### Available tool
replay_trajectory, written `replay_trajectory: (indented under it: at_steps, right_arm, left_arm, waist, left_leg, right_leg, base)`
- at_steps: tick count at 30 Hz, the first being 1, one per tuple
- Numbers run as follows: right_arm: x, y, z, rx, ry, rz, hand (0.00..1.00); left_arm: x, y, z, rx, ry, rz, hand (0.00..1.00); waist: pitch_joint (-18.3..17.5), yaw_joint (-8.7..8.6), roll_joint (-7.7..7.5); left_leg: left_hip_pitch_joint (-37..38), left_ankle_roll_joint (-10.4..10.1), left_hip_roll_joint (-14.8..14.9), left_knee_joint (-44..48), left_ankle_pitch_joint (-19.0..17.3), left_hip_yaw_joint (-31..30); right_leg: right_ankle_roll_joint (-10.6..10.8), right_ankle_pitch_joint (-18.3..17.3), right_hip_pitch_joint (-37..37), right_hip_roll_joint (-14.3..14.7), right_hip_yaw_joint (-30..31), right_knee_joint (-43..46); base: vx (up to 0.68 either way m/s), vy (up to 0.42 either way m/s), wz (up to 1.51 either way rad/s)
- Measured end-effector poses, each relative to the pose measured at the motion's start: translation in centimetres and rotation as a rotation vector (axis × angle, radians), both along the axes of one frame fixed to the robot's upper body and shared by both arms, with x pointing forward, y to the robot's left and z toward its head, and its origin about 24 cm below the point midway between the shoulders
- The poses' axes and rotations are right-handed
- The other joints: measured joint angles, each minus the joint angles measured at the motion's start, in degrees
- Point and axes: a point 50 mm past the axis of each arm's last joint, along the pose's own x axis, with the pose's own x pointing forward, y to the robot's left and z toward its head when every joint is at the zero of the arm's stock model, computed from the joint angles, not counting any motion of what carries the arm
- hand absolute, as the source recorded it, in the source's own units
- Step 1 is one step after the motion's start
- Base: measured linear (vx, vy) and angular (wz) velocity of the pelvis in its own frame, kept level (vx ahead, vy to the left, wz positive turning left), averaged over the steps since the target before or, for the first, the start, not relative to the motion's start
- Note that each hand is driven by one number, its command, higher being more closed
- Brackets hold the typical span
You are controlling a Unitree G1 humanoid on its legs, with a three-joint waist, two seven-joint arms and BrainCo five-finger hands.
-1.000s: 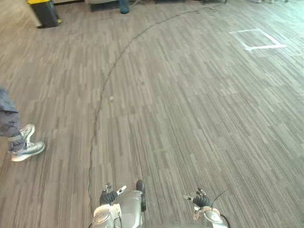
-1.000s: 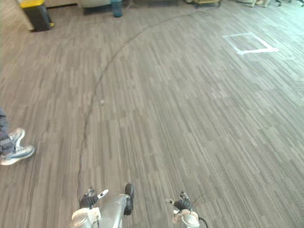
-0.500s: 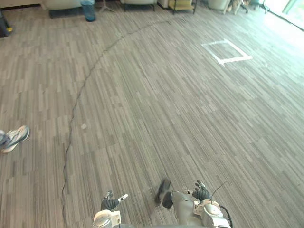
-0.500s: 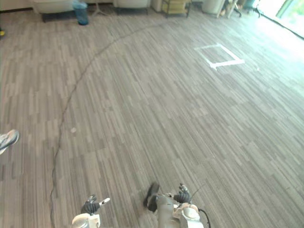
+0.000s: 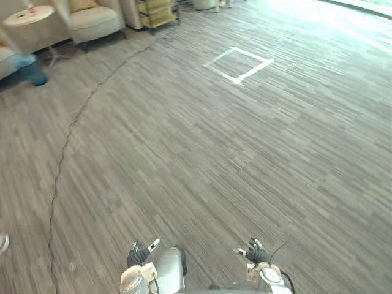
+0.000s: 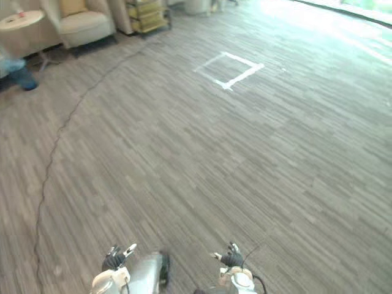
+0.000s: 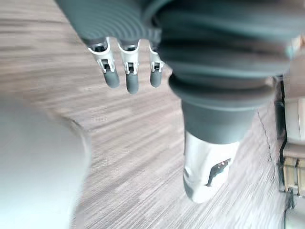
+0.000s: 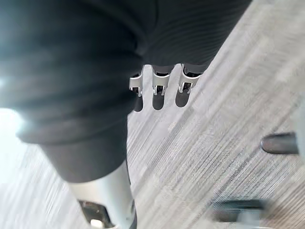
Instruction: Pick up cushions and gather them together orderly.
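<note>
L hand (image 5: 140, 253) & R hand (image 5: 256, 253): fingers (image 7: 127, 78) were relaxed, apart, empty. The yellow cushion (image 6: 72, 6) lay on armchair (image 6: 86, 24), well apart.

Panned right: now taking in armchair (image 5: 92, 21), round side table (image 5: 27, 15) and shelf cart (image 5: 156, 12), with taped square (image 5: 253, 70) nearer centre.

No writing, number or sign can be read on the floor (image 5: 184, 153) or the armchair (image 5: 93, 22).

Held low, the left hand (image 5: 139, 252) and right hand (image 5: 257, 253) hang with relaxed fingers.
</note>
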Motion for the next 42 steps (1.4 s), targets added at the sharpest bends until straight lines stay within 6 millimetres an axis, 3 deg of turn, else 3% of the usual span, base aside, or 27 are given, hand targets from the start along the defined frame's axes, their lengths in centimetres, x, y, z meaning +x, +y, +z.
replay_trajectory:
  at_steps: [3,4,5,6,8,9,13,15,17,18,19,20,21,22,23,25,27,30,33,34,35,36,38,39,40,41,42]
  right_arm:
    - [-1.4,0.3,-0.5,0.009,0.036,-0.008,0.00]
    - [-1.6,1.0,-0.6,0.027,0.039,0.000,0.00]
    - [-1.6,1.1,-0.6,0.031,0.037,0.001,0.00]
    - [-1.3,0.7,-0.4,0.025,0.019,-0.007,0.00]
    - [-0.8,0.5,0.0,0.019,-0.014,-0.013,0.00]
    - [-0.7,0.5,0.2,0.015,-0.032,-0.011,0.00]
    - [0.3,-0.1,0.6,-0.002,-0.062,0.011,0.00]
    - [1.3,-1.0,0.8,-0.029,-0.070,0.026,0.00]
    - [1.3,-1.4,0.7,-0.041,-0.062,0.029,0.00]
    - [1.0,-1.9,0.6,-0.051,-0.047,0.023,0.00]
    - [0.9,-2.0,0.6,-0.051,-0.042,0.019,0.00]
    - [0.8,-3.0,0.6,-0.070,-0.041,-0.001,0.00]
    - [0.8,-3.3,0.7,-0.075,-0.042,-0.009,0.00]
    - [0.8,-3.4,0.7,-0.078,-0.042,-0.008,0.00]
    - [0.9,-3.5,0.8,-0.081,-0.040,-0.009,0.00]
    - [0.9,-2.3,0.5,-0.048,-0.027,-0.005,0.00]
    - [0.7,-1.1,0.1,-0.021,-0.007,0.012,0.00]
    - [0.9,-0.8,0.2,-0.013,-0.012,0.014,0.00]
    - [-0.1,-1.4,-0.3,-0.041,0.026,0.027,0.00]
    - [-0.3,-1.2,-0.4,-0.037,0.040,0.029,0.00]
    - [-0.7,-0.6,-0.7,-0.020,0.054,0.030,0.00]
    - [-0.8,-0.3,-0.7,-0.013,0.056,0.032,0.00]
    - [-1.1,0.6,-0.7,-0.007,0.053,0.057,0.00]
    - [-0.8,0.7,-0.6,-0.011,0.043,0.068,0.00]
    - [-0.7,0.7,-0.6,-0.011,0.041,0.070,0.00]
    - [-0.4,0.6,-0.4,-0.015,0.023,0.071,0.00]
    - [-0.2,0.3,-0.2,-0.029,0.001,0.083,0.00]
  left_arm:
    - [-0.2,0.7,0.1,0.011,-0.003,0.012,0.00]
    - [-0.2,1.4,0.1,0.035,0.005,0.004,0.00]
    - [-0.2,1.6,0.2,0.041,0.007,0.000,0.00]
    - [0.2,1.9,0.1,0.052,0.017,-0.021,0.00]
    - [0.4,1.7,-0.1,0.058,0.043,-0.054,0.00]
    - [0.4,1.4,-0.2,0.056,0.050,-0.076,0.00]
    - [1.1,0.4,-0.4,0.055,0.059,-0.152,0.00]
    - [1.2,-0.5,-0.6,0.045,0.071,-0.198,0.00]
    - [1.1,-0.6,-0.7,0.052,0.083,-0.217,0.00]
    - [0.9,-0.8,-0.8,0.052,0.094,-0.230,0.00]
    - [0.8,-1.0,-0.9,0.049,0.096,-0.232,0.00]
    - [0.9,-1.6,-0.9,0.037,0.096,-0.235,0.00]
    - [1.2,-1.9,-0.9,0.030,0.088,-0.233,0.00]
    - [1.2,-1.9,-0.9,0.029,0.088,-0.230,0.00]
    - [1.3,-1.9,-0.8,0.017,0.075,-0.198,0.00]
    - [1.7,-0.8,-0.3,0.042,0.046,-0.180,0.00]
    - [1.8,0.3,0.1,0.077,0.026,-0.186,0.00]
    - [1.8,0.1,0.2,0.076,0.007,-0.181,0.00]
    - [1.2,-0.5,0.0,0.059,0.016,-0.154,0.00]
    - [1.2,-0.5,0.0,0.051,0.013,-0.140,0.00]
    - [1.1,0.2,0.0,0.075,0.018,-0.149,0.00]
    - [1.0,0.5,0.0,0.084,0.024,-0.156,0.00]
    - [0.8,1.3,0.1,0.112,0.036,-0.176,0.00]
    - [1.2,1.5,0.1,0.124,0.042,-0.194,0.00]
    - [1.3,1.6,0.1,0.125,0.048,-0.201,0.00]
    - [1.1,1.4,-0.2,0.125,0.071,-0.217,0.00]
    - [0.8,0.9,-0.5,0.119,0.092,-0.240,0.00]
  waist:
    - [-2.31,1.27,-2.27]
    - [-3.36,1.53,-4.41]
    - [-3.37,1.48,-5.01]
    - [-2.72,0.92,-5.63]
    - [-2.22,-0.69,-5.31]
    - [-1.96,-0.95,-4.48]
    - [-1.80,-2.48,-4.10]
    - [-1.21,-4.08,-2.97]
    - [-1.18,-4.54,-3.08]
    - [-1.34,-5.04,-2.42]
    - [-1.63,-5.11,-1.88]
    - [-2.12,-5.13,0.31]
    - [-1.33,-5.16,1.56]
    - [-1.05,-5.12,1.97]
    - [-0.19,-4.74,2.99]
    - [1.25,-3.71,0.96]
    - [1.11,-2.93,-1.65]
    - [1.39,-1.30,-0.95]
    - [0.44,-0.24,1.34]
    - [0.03,0.17,1.37]
    - [-1.24,0.27,-0.79]
    - [-1.91,0.01,-1.76]
    - [-2.87,-0.59,-4.69]
    - [-2.17,-0.89,-5.74]
    - [-1.78,-0.88,-5.98]
    - [-0.91,-1.02,-5.44]
    - [-1.03,-1.50,-4.22]
  left_leg:
    - [-0.22,2.51,-0.11,6.48,6.85,2.76]
    - [1.01,3.37,-0.56,8.63,2.90,5.57]
    - [2.54,3.65,-0.85,8.94,1.02,6.45]
    - [7.02,4.09,-1.65,8.87,-1.89,7.66]
    - [13.46,4.69,-2.43,7.81,-5.48,8.01]
    - [19.44,5.28,-2.29,5.25,-8.22,8.79]
    - [30.12,4.15,-1.69,-3.69,-9.23,10.75]
    - [35.96,1.45,-1.28,-9.30,-9.55,12.62]
    - [39.34,-0.97,-1.35,-9.59,-10.61,12.66]
    - [41.61,-2.73,-0.61,-7.12,-11.69,10.93]
    - [41.72,-2.73,0.16,-5.55,-11.69,10.39]
    - [38.47,-3.71,3.37,5.16,-10.58,8.57]
    - [31.87,-3.61,6.04,21.69,-2.82,6.09]
    - [29.42,-3.96,7.06,26.99,2.30,5.43]
    - [23.64,-3.73,10.29,41.00,1.70,5.54]
    - [18.53,-1.93,10.47,49.26,-3.53,6.80]
    - [11.60,0.16,7.58,41.48,-7.28,8.75]
    - [2.33,1.45,2.62,20.89,-6.75,6.53]
    - [-0.33,-0.90,1.23,-3.22,1.17,4.28]
    - [-0.35,0.39,1.26,-1.95,6.99,4.09]
    - [0.08,2.48,0.02,-0.82,11.16,4.76]
    - [0.24,3.04,-0.59,-0.89,11.49,5.30]
    - [3.20,6.18,-3.47,-1.56,9.55,6.87]
    - [7.54,6.54,-5.11,-1.64,6.55,7.36]
    - [9.44,6.31,-5.57,-1.82,5.19,7.49]
    - [15.23,6.49,-6.32,-2.36,2.46,7.54]
    - [21.03,6.72,-6.17,-4.26,0.16,7.94]
  right_leg:
    - [3.12,-3.41,0.44,-3.05,2.73,4.98]
    - [4.87,-3.92,-4.84,-4.95,2.25,17.80]
    - [7.63,-2.25,-8.87,-5.71,1.78,26.57]
    - [13.67,3.26,-15.48,-7.91,0.43,43.33]
    - [12.53,3.02,-19.69,-10.97,-5.12,53.85]
    - [9.96,1.54,-23.22,-12.69,-10.25,55.23]
    - [5.91,-0.58,-34.10,-13.38,-22.83,41.39]
    - [4.35,7.28,-37.65,-10.10,-29.82,19.11]
    - [2.62,12.55,-38.91,-6.98,-29.69,10.17]
    - [-3.76,19.56,-38.94,-4.67,-26.17,10.91]
    - [-4.81,20.71,-39.04,-4.24,-25.80,12.36]
    - [-5.83,16.88,-38.56,-2.97,-26.42,16.25]
    - [-5.18,13.53,-35.57,-1.45,-25.89,16.41]
    - [-5.06,12.84,-33.89,-0.77,-25.67,15.67]
    - [-5.09,11.52,-28.26,1.58,-23.97,13.02]
    - [-5.18,9.76,-17.58,2.39,-20.31,8.61]
    - [-4.55,9.39,-9.37,1.31,-14.92,3.30]
    - [-0.83,6.05,-3.03,-1.11,-8.82,-0.93]
    - [1.60,1.45,2.91,-1.70,-3.40,-3.56]
    - [1.85,-0.04,4.56,-2.14,-1.78,-3.62]
    - [1.85,-0.55,4.40,-3.96,-0.68,-1.14]
    - [1.80,-0.49,3.08,-4.97,-0.45,1.50]
    - [3.90,0.82,-3.15,-7.72,0.88,17.40]
    - [12.01,5.87,-8.24,-9.32,1.78,32.52]
    - [14.77,7.50,-10.15,-9.85,1.91,38.33]
    - [14.33,7.51,-14.06,-11.42,-0.12,50.07]
    - [10.62,5.47,-18.46,-12.77,-4.57,55.34]
  base:
    - [0.65,0.320,-1.00]
    - [0.92,0.392,-0.93]
    - [0.85,0.387,-0.87]
    - [0.80,0.391,-0.43]
    - [0.65,0.270,-0.18]
    - [0.60,0.174,-0.25]
    - [0.55,0.090,-0.08]
    - [0.67,0.042,-0.11]
    - [0.88,-0.029,-0.14]
    - [0.85,-0.069,-0.08]
    - [1.04,-0.132,-0.09]
    - [0.84,-0.125,-0.17]
    - [0.99,-0.151,-0.21]
    - [0.64,-0.092,-0.27]
    - [0.76,-0.068,-0.52]
    - [0.80,-0.065,-0.62]
    - [0.63,-0.043,-0.98]
    - [0.67,0.127,-1.23]
    - [0.63,0.298,-0.88]
    - [0.74,0.383,-0.86]
    - [0.58,0.287,-0.52]
    - [0.71,0.336,-0.43]
    - [0.76,0.371,-0.27]
    - [0.66,0.313,-0.13]
    - [0.60,0.278,-0.06]
    - [0.56,0.243,-0.14]
    - [0.54,0.231,-0.14]
